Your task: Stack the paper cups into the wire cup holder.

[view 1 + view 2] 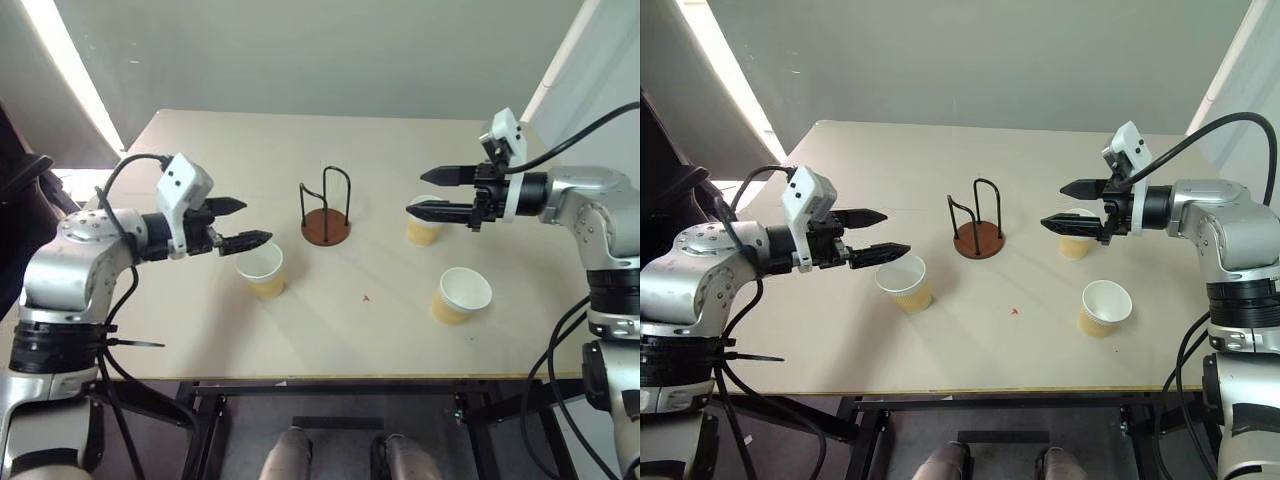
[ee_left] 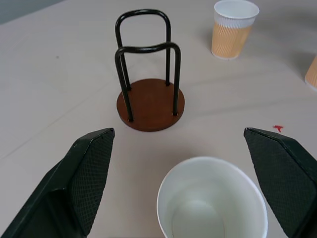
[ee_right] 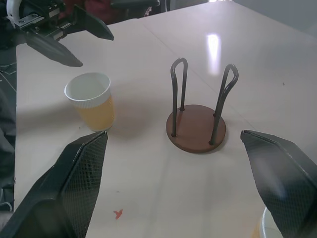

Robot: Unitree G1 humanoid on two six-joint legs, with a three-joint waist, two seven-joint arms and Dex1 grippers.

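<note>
**Onlooker 1:** On the bench (image 1: 200, 330), item one: wire cup holder (image 1: 326, 212), upright near the middle, brown disc base, two black hoops, nothing inside it. Items two to four: three paper cups, all upright, mouths up, none nested.

**Onlooker 2:** Where does each one stand?

**Onlooker 1:** Left cup (image 1: 262, 269) sits just below the left gripper (image 1: 236, 223), near the holder on its left. Far-right cup (image 1: 424, 228) stands partly behind the right gripper (image 1: 432, 192), to the holder's right. Near-right cup (image 1: 461, 295) stands closer to the front edge, apart from the rest.

**Onlooker 2:** And the fingers?

**Onlooker 1:** Both pairs spread wide, holding nothing. Each gripper hangs above the bench, pointing inward toward the holder and slightly down.

**Onlooker 2:** So not one cup is stacked yet. What is the step in hand?

**Onlooker 1:** My guess is a first pick, most likely the left cup, since the left wrist view looks straight down past its rim between the two fingers. To do it well, I'd lower until the fingers straddle the wall below the rolled rim, then close gently; thin paper will crush under a hard squeeze.

**Onlooker 2:** And the placing?

**Onlooker 1:** Lift clear of the hoops, centre over the disc, keep the cup upright, and lower it between the wires without knocking the light holder sideways.
</note>
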